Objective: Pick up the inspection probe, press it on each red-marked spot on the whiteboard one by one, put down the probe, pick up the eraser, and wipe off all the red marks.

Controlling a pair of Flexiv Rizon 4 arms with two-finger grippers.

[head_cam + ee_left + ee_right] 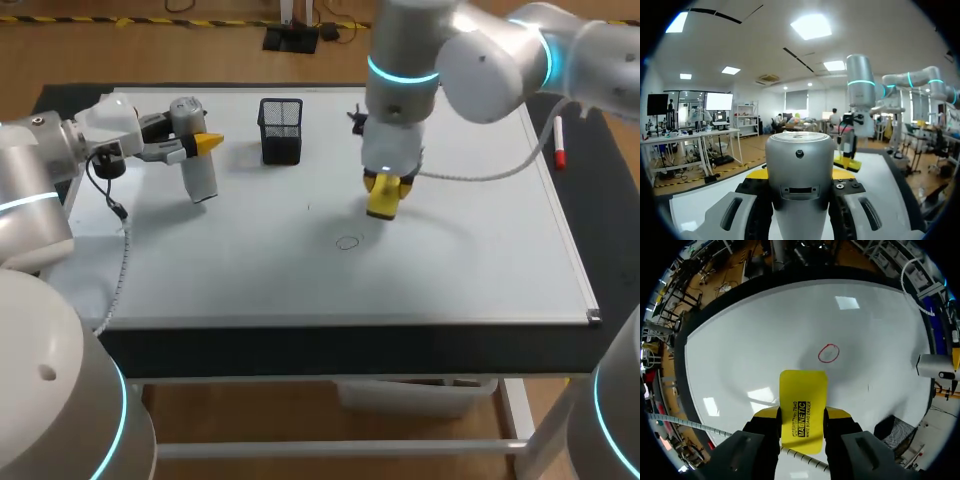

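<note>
The silver inspection probe (196,160) hangs upright over the whiteboard's (250,275) far left, with my left gripper (205,145) shut on it. In the left wrist view the probe (799,165) fills the space between the fingers. My right gripper (385,197) is shut on the yellow eraser (384,200) near the board's middle. The eraser (802,407) is held flat side up just short of a red circle mark (828,353) on the whiteboard (740,340). In the head view that mark (347,242) lies just in front and left of the eraser.
A black mesh basket (281,130) stands at the back of the board between the two grippers. A red marker (560,150) lies off the board's right edge. The right arm's cable (500,170) loops over the right half.
</note>
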